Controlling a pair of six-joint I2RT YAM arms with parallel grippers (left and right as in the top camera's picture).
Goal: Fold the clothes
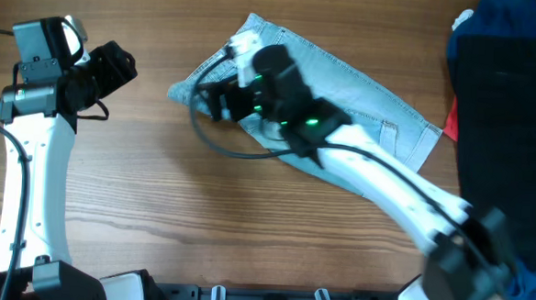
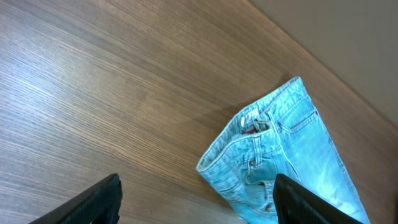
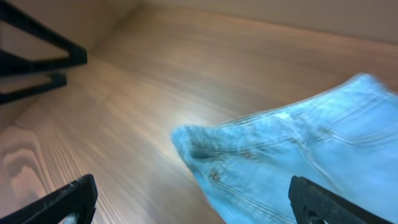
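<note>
The shorts (image 1: 363,91) lie mid-counter (image 1: 156,190), their long axis slanting from the waistband end to the hem end. The right hand (image 1: 208,99) hovers over the waistband end, fingers spread wide and holding nothing. The left hand (image 1: 116,64), also wide and empty, sits well apart from the shorts, out beyond that same waistband end. The right arm is clearly nearer, so the next grasp probably falls at the waistband.

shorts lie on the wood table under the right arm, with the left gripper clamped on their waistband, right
No. The left gripper is open and holds nothing, apart from the shorts, as the left wrist view shows. The shorts do lie on the table under the right arm.
</note>
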